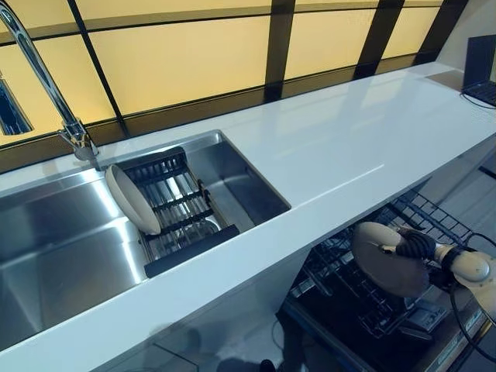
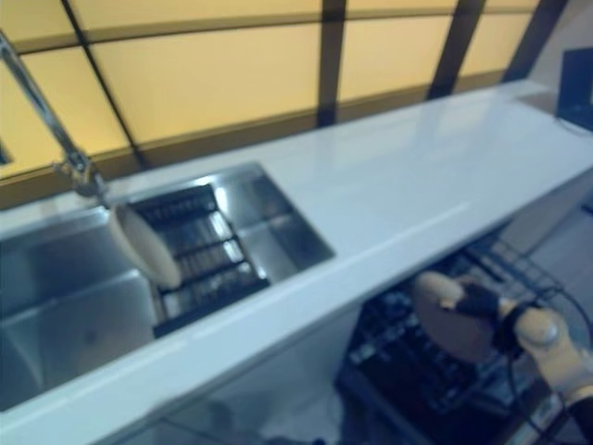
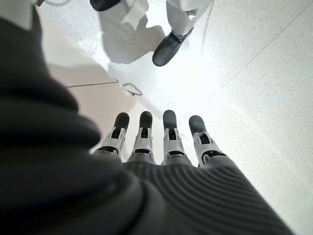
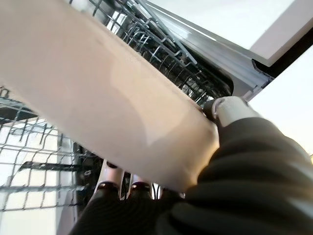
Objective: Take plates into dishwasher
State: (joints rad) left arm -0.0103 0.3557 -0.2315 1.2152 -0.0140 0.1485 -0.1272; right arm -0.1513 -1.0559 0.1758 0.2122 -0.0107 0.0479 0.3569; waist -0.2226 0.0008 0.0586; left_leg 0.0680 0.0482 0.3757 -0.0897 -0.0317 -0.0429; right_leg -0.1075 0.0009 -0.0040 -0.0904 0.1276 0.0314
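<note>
My right hand (image 1: pixel 415 245) has its fingers clamped on one plate (image 1: pixel 385 260), held over the pulled-out dishwasher rack (image 1: pixel 364 298), not yet slotted in. A second plate (image 1: pixel 132 199) leans in the sink rack (image 1: pixel 180 213); left hand (image 3: pixel 161 142) idle, fingers straight.

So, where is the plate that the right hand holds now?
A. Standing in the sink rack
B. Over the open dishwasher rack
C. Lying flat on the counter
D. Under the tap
B: the right hand grips the plate above the dishwasher rack; another plate stands in the sink rack.
</note>
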